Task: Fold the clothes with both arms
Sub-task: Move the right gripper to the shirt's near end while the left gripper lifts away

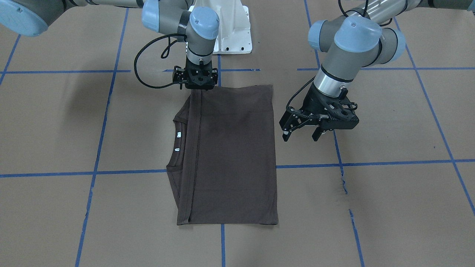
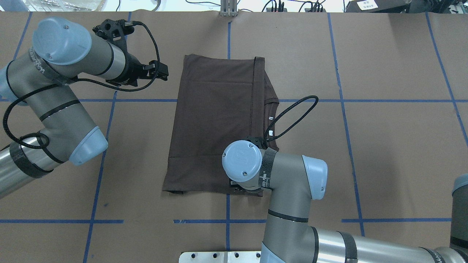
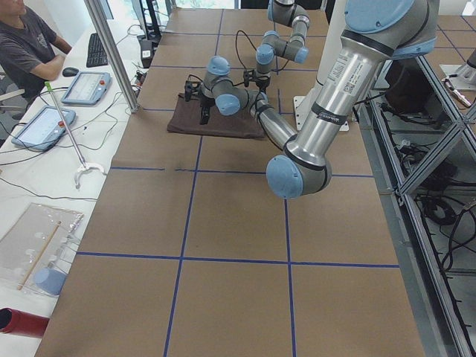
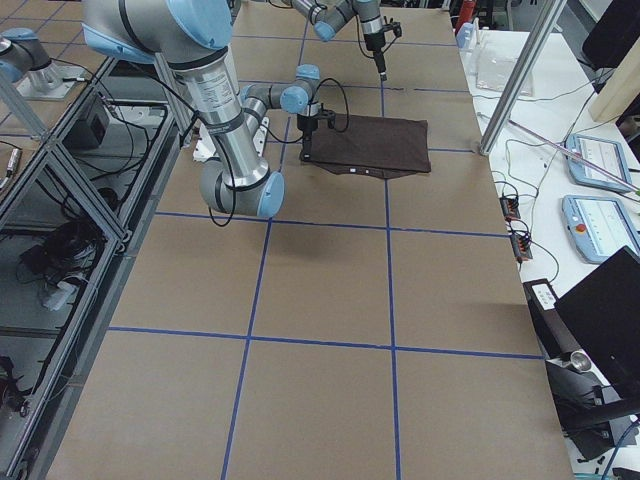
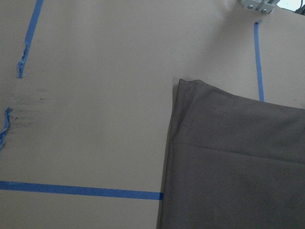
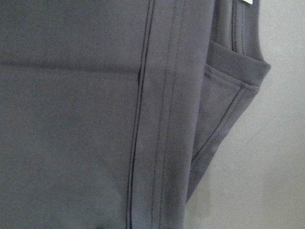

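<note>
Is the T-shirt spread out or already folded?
Folded. The T-shirt lies as a flat rectangle, no sleeves sticking out, with a hemmed edge lying across its top layer.

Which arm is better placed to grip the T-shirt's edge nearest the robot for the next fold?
Probably the right: the right end effector points down at that edge of the T-shirt, while the left end effector hangs open beside it, off the cloth.

The T-shirt (image 1: 233,155) is laid flat on the bench (image 1: 389,215) as a folded rectangle, with the collar (image 1: 173,157) exposed along the view's left edge. The right pincer (image 1: 200,86) is pointed straight down at the garment's far corner on the collar side; its jaw position cannot be determined. The left pincer (image 1: 301,135) is held just beside the opposite edge, apart from the fabric, jaws spread.
</note>
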### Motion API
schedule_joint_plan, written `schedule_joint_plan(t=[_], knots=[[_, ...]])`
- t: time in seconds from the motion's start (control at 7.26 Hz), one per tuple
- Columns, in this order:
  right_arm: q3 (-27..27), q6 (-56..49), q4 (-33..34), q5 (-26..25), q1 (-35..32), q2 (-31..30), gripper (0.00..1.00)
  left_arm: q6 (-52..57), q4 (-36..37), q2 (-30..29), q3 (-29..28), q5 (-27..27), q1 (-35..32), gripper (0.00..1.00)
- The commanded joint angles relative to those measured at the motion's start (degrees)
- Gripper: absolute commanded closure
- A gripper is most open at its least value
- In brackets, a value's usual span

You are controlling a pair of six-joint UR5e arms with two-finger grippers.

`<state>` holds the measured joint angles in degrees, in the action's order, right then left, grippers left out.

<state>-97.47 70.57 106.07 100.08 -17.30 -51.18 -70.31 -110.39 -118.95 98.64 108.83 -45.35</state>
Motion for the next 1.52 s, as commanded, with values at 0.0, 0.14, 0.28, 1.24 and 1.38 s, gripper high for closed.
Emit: schedule_joint_plan(t=[0.0, 0.14, 0.28, 1.24, 1.38], knots=[[-0.1, -0.7, 1.5, 0.4, 0.2, -0.3, 0.00, 0.0, 0.0, 0.0, 0.0, 0.1, 0.0, 0.00], [-0.2, -1.0, 1.8, 0.3, 0.1, -0.3, 0.00, 0.0, -0.1, 0.0, 0.0, 0.1, 0.0, 0.00], [0.0, -1.0, 1.9, 0.2, 0.1, -0.5, 0.00, -0.2, 0.0, -0.1, 0.1, 0.1, 0.0, 0.00], [-3.2, -3.1, 3.2, 0.4, -3.5, -6.0, 0.00, -1.4, -0.1, -0.3, 0.6, 0.1, 0.9, 0.00], [-7.9, -5.5, 3.2, 0.4, -4.4, -9.9, 0.00, -1.4, -0.1, -0.3, 0.6, 0.0, 1.2, 0.00]])
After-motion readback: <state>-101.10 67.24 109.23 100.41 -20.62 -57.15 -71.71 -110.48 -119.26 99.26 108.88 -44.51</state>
